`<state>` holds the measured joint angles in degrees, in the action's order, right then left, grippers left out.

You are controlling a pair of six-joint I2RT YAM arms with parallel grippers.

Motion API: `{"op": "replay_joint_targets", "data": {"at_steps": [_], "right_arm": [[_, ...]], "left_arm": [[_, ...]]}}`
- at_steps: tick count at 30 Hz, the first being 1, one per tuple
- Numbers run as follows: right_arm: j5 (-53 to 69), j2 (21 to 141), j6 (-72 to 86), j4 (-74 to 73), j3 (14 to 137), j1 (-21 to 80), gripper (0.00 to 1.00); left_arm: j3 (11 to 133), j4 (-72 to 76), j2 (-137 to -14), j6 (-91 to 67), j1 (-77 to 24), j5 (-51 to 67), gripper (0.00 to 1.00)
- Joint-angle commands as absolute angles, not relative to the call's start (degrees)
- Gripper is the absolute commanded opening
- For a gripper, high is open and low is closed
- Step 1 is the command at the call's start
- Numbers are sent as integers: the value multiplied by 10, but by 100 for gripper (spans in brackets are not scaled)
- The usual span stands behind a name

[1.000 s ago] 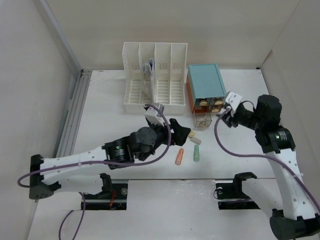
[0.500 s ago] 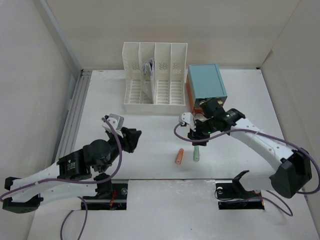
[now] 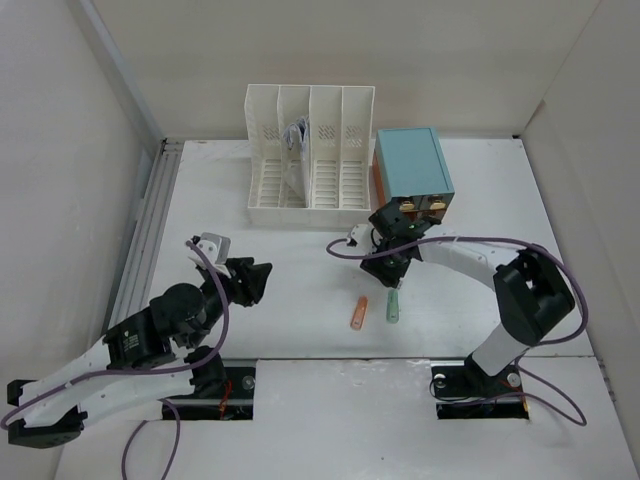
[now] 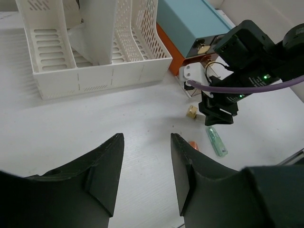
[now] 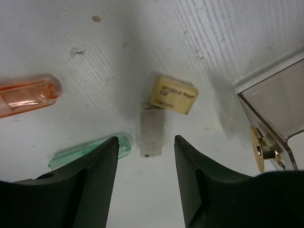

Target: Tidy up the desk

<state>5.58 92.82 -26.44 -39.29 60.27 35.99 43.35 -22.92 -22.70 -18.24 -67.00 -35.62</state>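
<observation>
1. The desk [image 3: 300, 300], a broad matte white tabletop, fills the middle of the overhead view and is boxed in by white walls.
2. A ridged metal rail [image 3: 148, 225] runs down the desk's left edge. Two rectangular cut-outs [image 3: 215, 385] break its front strip near the bottom of the frame.
3. Seen close in the right wrist view, the surface shows fine parallel grain and a few small specks.
4. At upper centre stand a white slotted file rack [image 3: 310, 160] and, just to its right, a teal-topped drawer box [image 3: 412, 165].
5. The left gripper [image 3: 262, 275] hangs left of centre, its fingers parted and holding nothing.
6. The right gripper [image 3: 385, 275] sits at centre, just below the drawer box, its jaws apart and empty.
7. In the right wrist view, a pale grey block [image 5: 152, 129] lies in the gap between the right gripper's fingers. A cream eraser [image 5: 174, 94] touches the block's upper end.
8. An orange pen [image 3: 358, 313] and a green pen [image 3: 393, 307] lie side by side below the right gripper.
</observation>
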Motion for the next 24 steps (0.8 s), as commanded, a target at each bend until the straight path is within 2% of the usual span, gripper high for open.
{"op": "replay_joint_targets", "data": {"at_steps": [1,11,15,17,18,19,22,23,24], "right_arm": [[11,935,-236,-360,627,361,56],[11,974,-229,-354,632,345,59],[24,979,-235,-354,637,345,54],[29,985,-235,-354,637,339,47],[34,985,-240,-354,637,339,41],[40,990,-245,-354,637,339,29],[55,991,-256,-365,642,339,14],[75,982,-256,-365,642,339,10],[89,972,-263,-373,642,339,10]], "left_arm": [[429,-207,-217,-171,-666,-345,41],[429,-207,-217,-171,-666,-345,41],[429,-207,-217,-171,-666,-345,41],[429,-207,-217,-171,-666,-345,41],[429,-207,-217,-171,-666,-345,41],[429,-207,-217,-171,-666,-345,41],[429,-202,-217,-171,-666,-339,41],[429,-202,-217,-171,-666,-339,41],[429,-202,-217,-171,-666,-339,41]]}}
